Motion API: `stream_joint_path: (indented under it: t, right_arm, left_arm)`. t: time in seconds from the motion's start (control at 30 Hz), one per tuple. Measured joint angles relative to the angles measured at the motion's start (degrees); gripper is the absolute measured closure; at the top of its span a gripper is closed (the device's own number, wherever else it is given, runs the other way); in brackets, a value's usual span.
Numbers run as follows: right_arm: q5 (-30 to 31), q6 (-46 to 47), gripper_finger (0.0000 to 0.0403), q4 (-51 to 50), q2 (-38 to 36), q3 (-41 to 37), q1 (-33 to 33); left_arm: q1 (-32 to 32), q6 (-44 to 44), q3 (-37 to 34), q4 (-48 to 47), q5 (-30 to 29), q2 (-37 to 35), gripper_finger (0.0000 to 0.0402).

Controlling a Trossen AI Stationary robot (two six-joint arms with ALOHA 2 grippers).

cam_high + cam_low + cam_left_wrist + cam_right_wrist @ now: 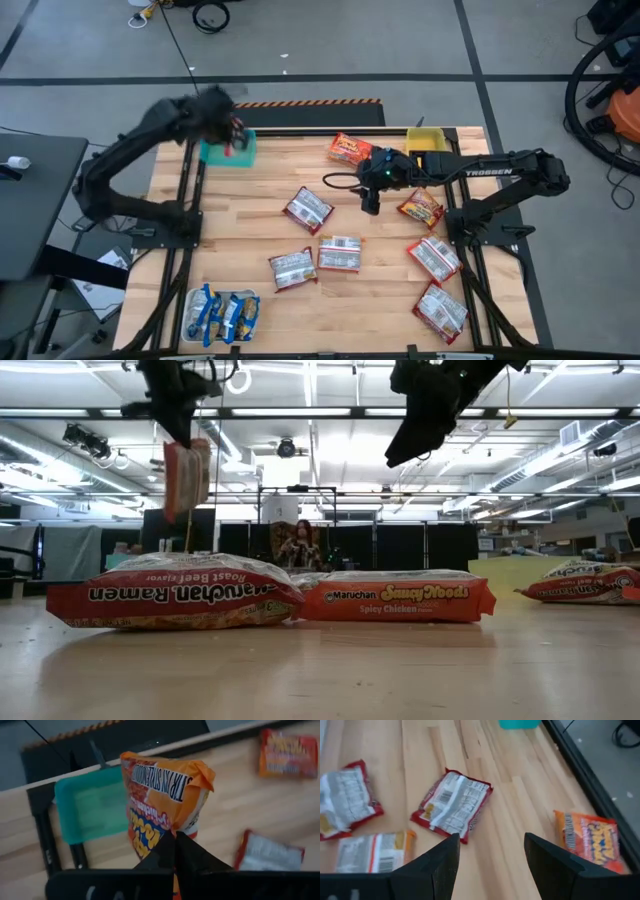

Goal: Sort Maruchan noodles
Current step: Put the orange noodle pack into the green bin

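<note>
Several noodle packets (pixel 338 254) lie scattered on the wooden table (pixel 260 185), with the right gripper (pixel 370 203) hanging above them, its fingers spread and empty. Farther back, the left gripper (pixel 175 836) is clamped on an orange packet (pixel 162 802), which dangles over the teal tray (pixel 90 807) at the table's far left corner.

Both arms are dark, near-black, built of slim jointed links. The right arm (pixel 500 170) bears white "TROSSEN" lettering along its forearm, a small green light glows near its wrist, and a thin black cable loops beside it. The fingers (pixel 440 865) are matte black, angular wedges.
</note>
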Motion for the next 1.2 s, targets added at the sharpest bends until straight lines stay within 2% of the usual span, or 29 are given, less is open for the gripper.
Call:
stream_joint_path:
  t: [0.07,0.17,0.37,0.57,0.8,1.03,1.2]
  right_arm:
    - [-1.4,1.4,0.0176,-0.1,0.0,0.0,0.0]
    - [-2.6,3.8,0.0176,-0.1,0.0,0.0,0.0]
    - [-2.7,7.9,0.0176,-0.2,0.0,0.0,0.0]
    - [-2.7,9.3,0.0176,-0.3,0.0,0.0,0.0]
    - [-2.7,12.7,0.0176,-0.3,0.0,0.0,0.0]
    - [-2.7,13.4,0.0176,-0.3,0.0,0.0,0.0]
    - [-2.7,13.4,0.0176,-0.3,0.0,0.0,0.0]
  left_arm:
    - [6.9,3.4,0.0,1.7,4.0,1.1,0.0398]
    - [12.4,6.3,0.0,2.7,7.5,4.4,0.0398]
    - [17.5,9.6,-0.1,1.7,14.0,12.2,0.0399]
    - [21.3,11.7,-0.1,3.1,16.0,18.8,0.0399]
    - [22.8,11.6,-0.1,5.8,21.3,24.1,0.0399]
    - [21.8,7.8,-0.1,12.2,31.2,26.4,0.0399]
    - [21.0,7.0,-0.1,13.3,33.4,26.6,0.0399]
